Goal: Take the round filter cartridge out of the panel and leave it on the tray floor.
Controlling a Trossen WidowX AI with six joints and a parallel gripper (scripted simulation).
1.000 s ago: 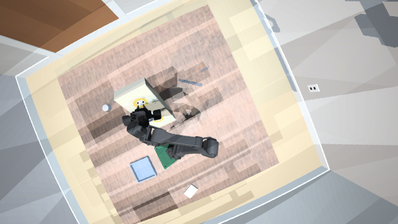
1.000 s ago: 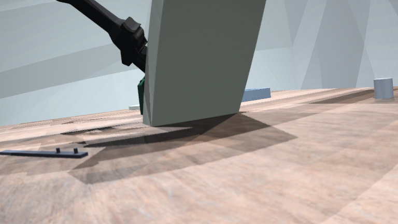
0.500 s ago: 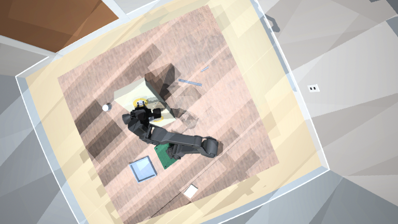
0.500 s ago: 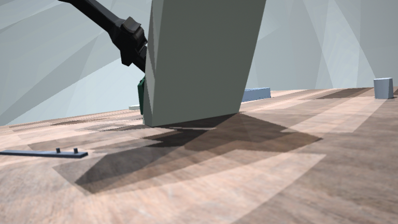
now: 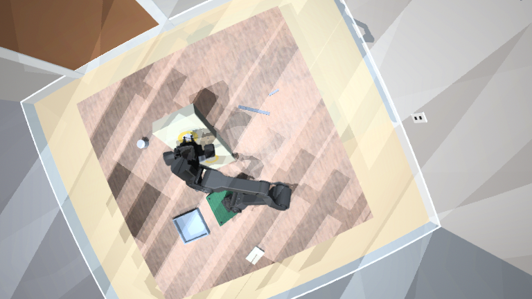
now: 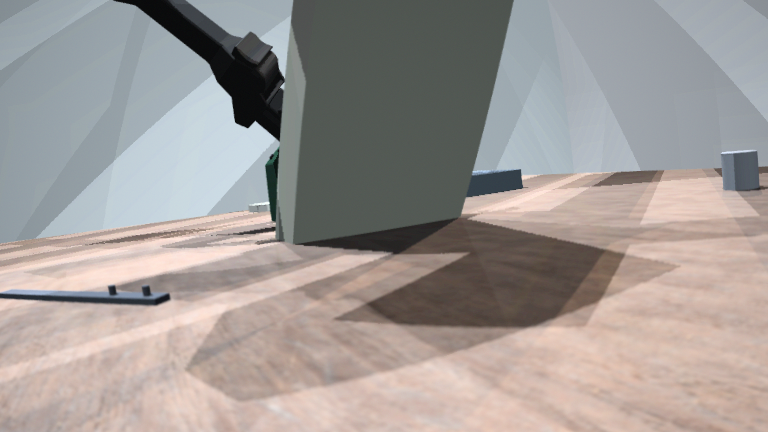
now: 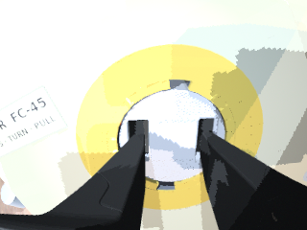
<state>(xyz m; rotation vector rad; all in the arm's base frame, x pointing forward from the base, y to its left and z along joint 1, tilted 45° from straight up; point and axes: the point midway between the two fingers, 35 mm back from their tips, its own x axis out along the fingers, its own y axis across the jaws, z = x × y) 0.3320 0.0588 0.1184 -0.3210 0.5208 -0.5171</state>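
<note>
The round white filter cartridge sits in the pale service panel, inside a yellow ring with a dark notch above and below the cartridge. My gripper is partly open, with nothing squeezed between its fingers. Its two fingertips are at the two slots on the cartridge face and cover most of them. How deep they reach is hard to tell. The blue tray stands apart from the panel and looks empty. The panel hides the fingertips in the exterior view.
A grey cylinder stands left of the panel. A green board lies by the arm's base, near the tray. A blue-grey bar and a shorter bar lie behind the panel. A white block lies in front.
</note>
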